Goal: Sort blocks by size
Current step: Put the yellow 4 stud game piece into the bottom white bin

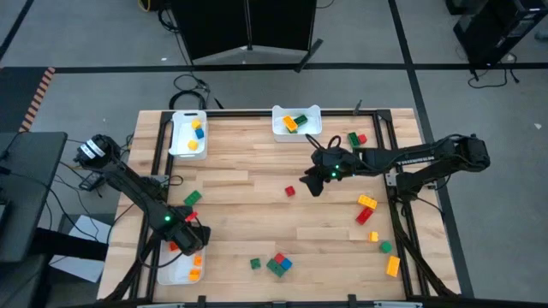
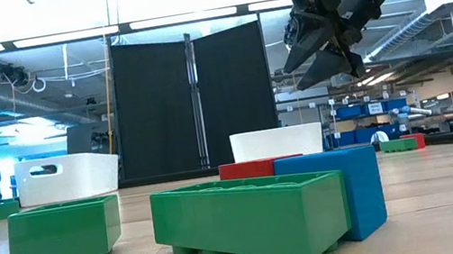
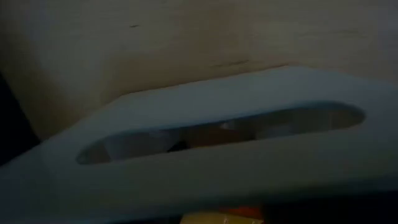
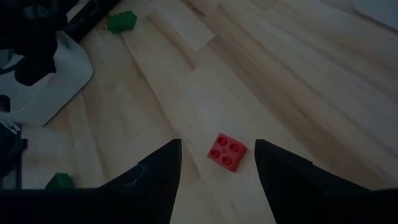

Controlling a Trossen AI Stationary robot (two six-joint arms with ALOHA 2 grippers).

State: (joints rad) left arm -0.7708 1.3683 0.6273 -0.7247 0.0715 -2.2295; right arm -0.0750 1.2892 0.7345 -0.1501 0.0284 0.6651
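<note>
Nearest the low camera, at the table's six o'clock edge, sits a cluster of blocks: a long green brick in front, touching a blue one with a red one behind, and a separate green brick just beside it toward nine o'clock. At about seven o'clock the left gripper hangs over the near white tray, which holds orange pieces; its wrist view shows only the tray's handle slot up close, and a red block seems to sit at its fingers, though I cannot tell whether it is held; the fingers stand partly open. Around four o'clock, yellow, red and green blocks lie scattered near the right edge, a yellow and a red one touching, the others apart.

At the table's centre, a small red four-stud block lies alone on the wood. The right gripper hovers above it, fingers spread apart to either side, holding nothing and clear of the surface.

Farther on, at eleven o'clock, a white tray holds yellow and blue pieces; at twelve o'clock another tray holds yellow and green ones. Green and red blocks rest near one o'clock.
</note>
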